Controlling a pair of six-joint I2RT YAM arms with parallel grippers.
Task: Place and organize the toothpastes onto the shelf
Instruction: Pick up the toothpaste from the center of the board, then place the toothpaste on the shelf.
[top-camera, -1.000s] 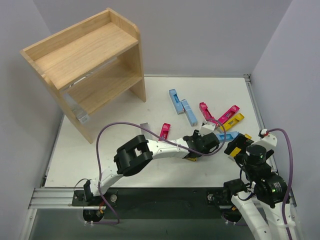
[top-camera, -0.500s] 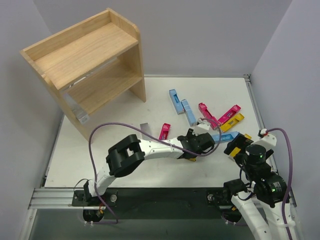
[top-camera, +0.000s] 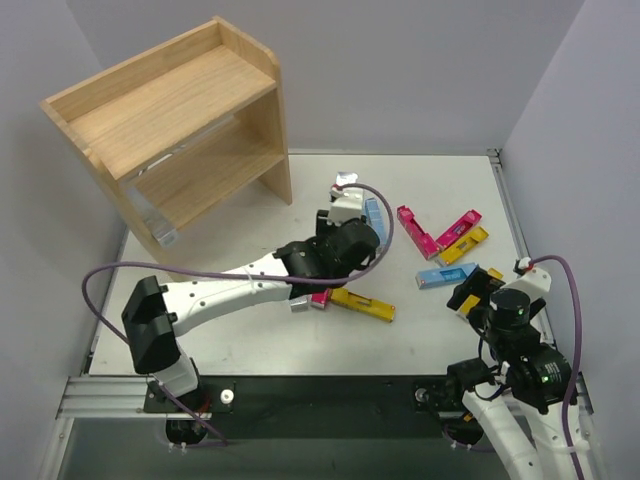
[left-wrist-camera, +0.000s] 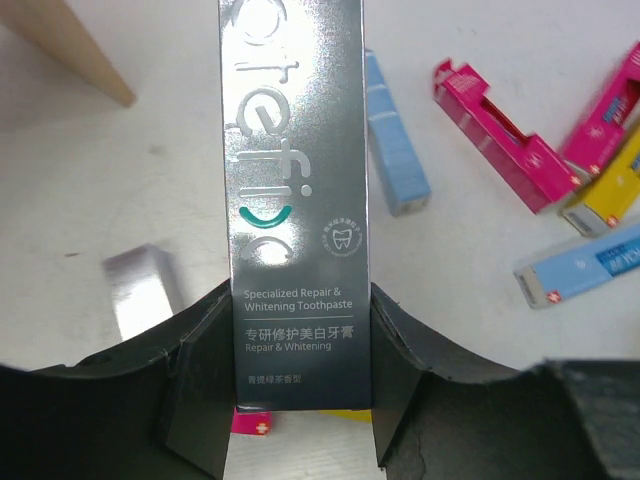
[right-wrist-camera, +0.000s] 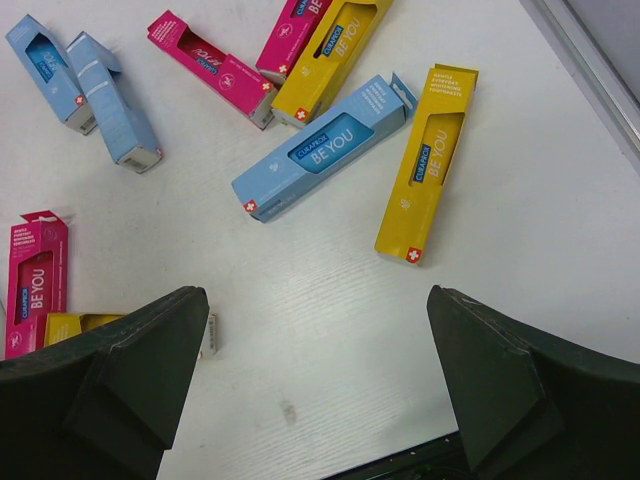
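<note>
The white table (top-camera: 420, 335) fills the middle of the top view. The light wooden two-tier shelf (top-camera: 180, 100) stands at its upper left. One silver-grey carton end (top-camera: 166, 237) shows at the near left corner of the lower tier; what else lies on that tier cannot be told.

The left gripper (left-wrist-camera: 298, 385) reaches to the centre of the top view, just right of the shelf. Its fingers (left-wrist-camera: 195, 380) are clamped on both long sides of a held silver-grey toothpaste carton (left-wrist-camera: 295, 200), near its lower end. The right gripper (right-wrist-camera: 310, 390), at the lower right of the top view, has its jaws spread wide with nothing between them.

The loose cartons lie flat on the table. In the right wrist view, a diagonal light blue carton (right-wrist-camera: 325, 145) lies in the middle, with a yellow carton (right-wrist-camera: 425, 160) just right of it. A magenta carton (right-wrist-camera: 35, 280) lies at the left edge. A second silver-grey carton (left-wrist-camera: 140, 290) lies at the left of the left wrist view.
</note>
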